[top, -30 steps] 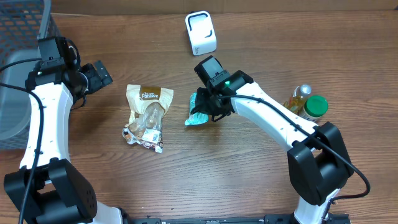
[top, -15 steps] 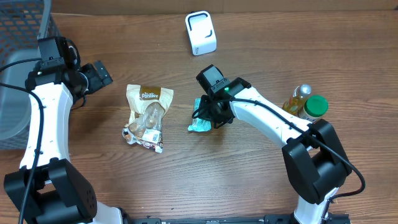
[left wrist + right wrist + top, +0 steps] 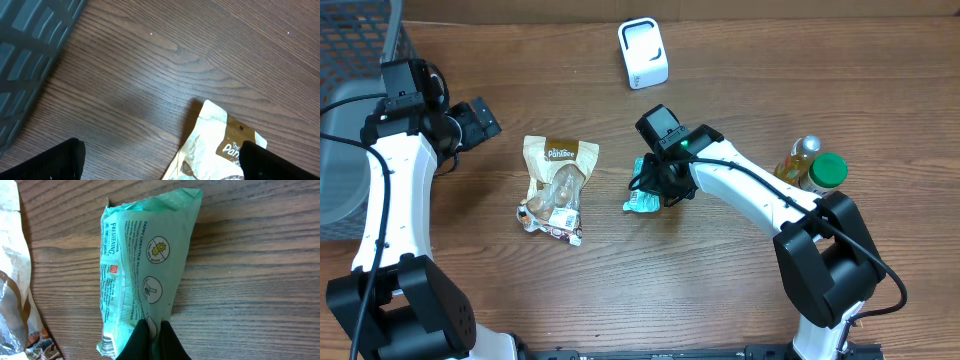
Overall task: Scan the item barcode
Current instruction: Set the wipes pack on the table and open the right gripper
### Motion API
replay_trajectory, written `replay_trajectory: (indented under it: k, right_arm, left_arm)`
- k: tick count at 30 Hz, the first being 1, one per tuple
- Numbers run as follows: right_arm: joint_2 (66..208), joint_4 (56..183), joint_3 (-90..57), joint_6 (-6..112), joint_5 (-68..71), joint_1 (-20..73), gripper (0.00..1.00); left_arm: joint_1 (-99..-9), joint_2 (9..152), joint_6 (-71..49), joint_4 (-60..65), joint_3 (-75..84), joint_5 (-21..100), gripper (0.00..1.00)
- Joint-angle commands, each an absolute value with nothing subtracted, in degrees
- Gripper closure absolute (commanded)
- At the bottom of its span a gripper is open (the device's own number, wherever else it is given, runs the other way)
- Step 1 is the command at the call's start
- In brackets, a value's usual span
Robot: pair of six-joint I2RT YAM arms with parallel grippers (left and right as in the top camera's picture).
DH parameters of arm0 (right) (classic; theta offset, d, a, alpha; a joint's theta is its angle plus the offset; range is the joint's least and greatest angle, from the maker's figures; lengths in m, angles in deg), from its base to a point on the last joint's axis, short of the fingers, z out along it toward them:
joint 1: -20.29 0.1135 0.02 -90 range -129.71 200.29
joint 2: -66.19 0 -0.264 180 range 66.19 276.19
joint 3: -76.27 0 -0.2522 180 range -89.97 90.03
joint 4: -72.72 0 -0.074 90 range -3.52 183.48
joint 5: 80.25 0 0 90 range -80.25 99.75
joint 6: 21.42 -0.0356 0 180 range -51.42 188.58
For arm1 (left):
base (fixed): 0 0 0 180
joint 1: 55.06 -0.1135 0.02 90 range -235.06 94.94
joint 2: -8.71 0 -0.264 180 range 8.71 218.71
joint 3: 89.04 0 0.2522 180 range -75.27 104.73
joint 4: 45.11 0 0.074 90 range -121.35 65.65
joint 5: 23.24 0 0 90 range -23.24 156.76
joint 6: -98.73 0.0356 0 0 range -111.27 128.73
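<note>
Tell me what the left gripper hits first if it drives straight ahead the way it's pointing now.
Most likely the bare wooden table, just short of the brown snack bag, whose top corner sits between the fingers of the open left gripper. Depth is unclear.

We show a brown worktop [image 3: 620, 290] with dark wood grain. The packet [image 3: 145, 265] is mint green, printed in dark text, with round white-outlined icons, a small red square and a black-and-white barcode. The right fingers [image 3: 142, 342] are black. The bag [image 3: 558, 185] is cream with a brown band lettered in white. The scanner [image 3: 643, 53] is white with a dark-edged window. The bottle [image 3: 800, 158] looks yellowish, though glare blurs it; the lid [image 3: 829, 170] is green. The basket [image 3: 355, 40] is grey mesh.
</note>
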State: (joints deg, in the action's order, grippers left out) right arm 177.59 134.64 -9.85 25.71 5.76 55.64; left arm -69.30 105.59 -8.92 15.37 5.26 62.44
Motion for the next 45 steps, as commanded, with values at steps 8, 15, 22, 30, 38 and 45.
replay_trajectory:
  k: [8,15,22,30,38,45]
  right_arm:
    - [177.61,133.09,-12.48,25.25,7.34,55.9,0.96]
    - [177.61,132.68,-12.72,25.25,7.34,55.9,0.95]
    - [177.61,132.63,-12.72,25.27,7.34,55.9,0.81]
    - [177.61,132.63,-12.72,25.27,7.34,55.9,0.53]
    - [177.61,131.8,-12.72,25.3,7.36,55.9,0.26]
    - [177.61,131.54,-12.72,25.32,7.36,55.9,0.12]
  left_arm:
    - [-68.58,105.72,-9.29,15.31,6.22,62.29,0.01]
    - [-68.6,105.72,-9.29,15.31,6.22,62.29,0.0]
    - [-68.58,105.72,-9.29,15.31,6.22,62.29,0.0]
    - [-68.6,105.72,-9.29,15.28,6.22,62.29,0.0]
    - [-68.53,105.72,-9.29,15.28,6.22,62.31,0.0]
    - [-68.53,105.72,-9.29,15.28,6.22,62.29,0.0]
